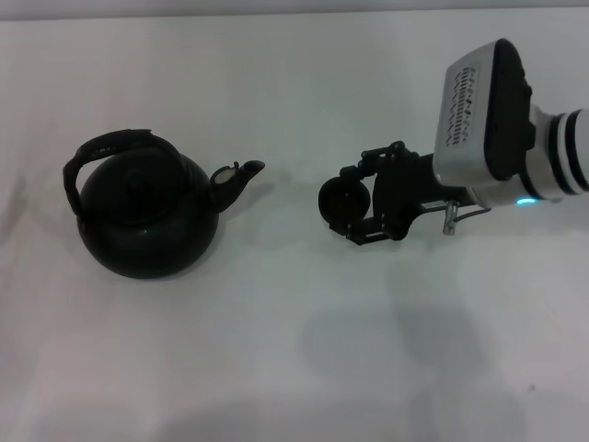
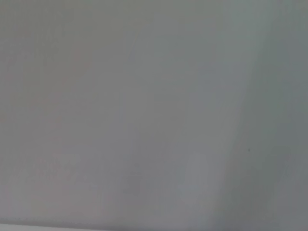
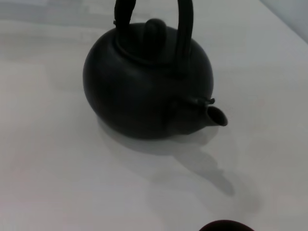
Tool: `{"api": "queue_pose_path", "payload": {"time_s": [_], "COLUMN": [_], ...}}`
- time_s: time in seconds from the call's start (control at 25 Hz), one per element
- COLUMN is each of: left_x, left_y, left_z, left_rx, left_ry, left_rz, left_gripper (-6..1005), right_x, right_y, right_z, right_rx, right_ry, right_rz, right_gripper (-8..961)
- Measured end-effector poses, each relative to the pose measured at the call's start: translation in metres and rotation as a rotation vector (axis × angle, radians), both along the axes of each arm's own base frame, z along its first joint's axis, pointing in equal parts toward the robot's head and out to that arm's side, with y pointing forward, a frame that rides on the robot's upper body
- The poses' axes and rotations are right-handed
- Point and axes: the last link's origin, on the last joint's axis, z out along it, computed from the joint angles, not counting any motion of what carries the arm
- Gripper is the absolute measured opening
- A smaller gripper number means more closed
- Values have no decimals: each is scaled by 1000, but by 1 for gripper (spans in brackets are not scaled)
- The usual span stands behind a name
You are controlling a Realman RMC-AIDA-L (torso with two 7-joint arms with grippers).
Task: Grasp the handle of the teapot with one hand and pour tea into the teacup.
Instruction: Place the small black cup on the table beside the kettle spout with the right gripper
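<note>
Spread wide at the right gripper (image 1: pixel 357 203): black jaws set at roughly 12 and 6 o'clock around the teacup (image 1: pixel 341 200), with a gap about as wide as the cup itself. Impossible to tell in the head view whether either jaw touches the cup wall; dark linkages and dark cup merge there. Reaching in from 3 o'clock, with a white and black wrist housing behind and a small lit spot on its underside.

Sitting right of centre on the white table (image 1: pixel 276 359), seen as a small round dark shape, inside not readable. Cut off in the right wrist view: only a sliver of dark rim (image 3: pixel 226 225) at the frame edge.

Farther out toward 9 o'clock from the cup, well apart from it: the teapot (image 1: pixel 147 226), upright on the table, with nothing touching it. Short spout (image 1: pixel 237 177) pointing toward 3 o'clock, at the cup, with bare table between. Arched black handle (image 1: pixel 109 155) standing over the domed lid (image 1: pixel 138 187), leaning to the pot's 9 o'clock side in the head view. Top of that arch cropped away in the right wrist view, only its two legs (image 3: pixel 185 36) showing beside the lid knob (image 3: pixel 155 30).

No sight of the left gripper anywhere; nothing but a blank grey surface in the left wrist view.
</note>
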Motion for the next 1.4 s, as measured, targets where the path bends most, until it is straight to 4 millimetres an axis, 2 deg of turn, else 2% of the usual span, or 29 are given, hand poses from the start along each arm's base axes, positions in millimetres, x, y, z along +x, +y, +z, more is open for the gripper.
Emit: {"api": "queue_pose_path", "payload": {"time_s": [0.48,1.4], "left_x": [1,1], "left_y": [1,2], "left_z": [0,0], "left_rx": [-1,-1], "left_ry": [0,2], "left_rz": [-4,-6], "left_gripper": [757,757], "right_x": [12,12], "right_y": [0,-1], "right_z": [-11,-18], "right_rx": [26,24], "right_ry": [-29,-45], "right_rz": [-19,-5], "right_gripper": [728,729]}}
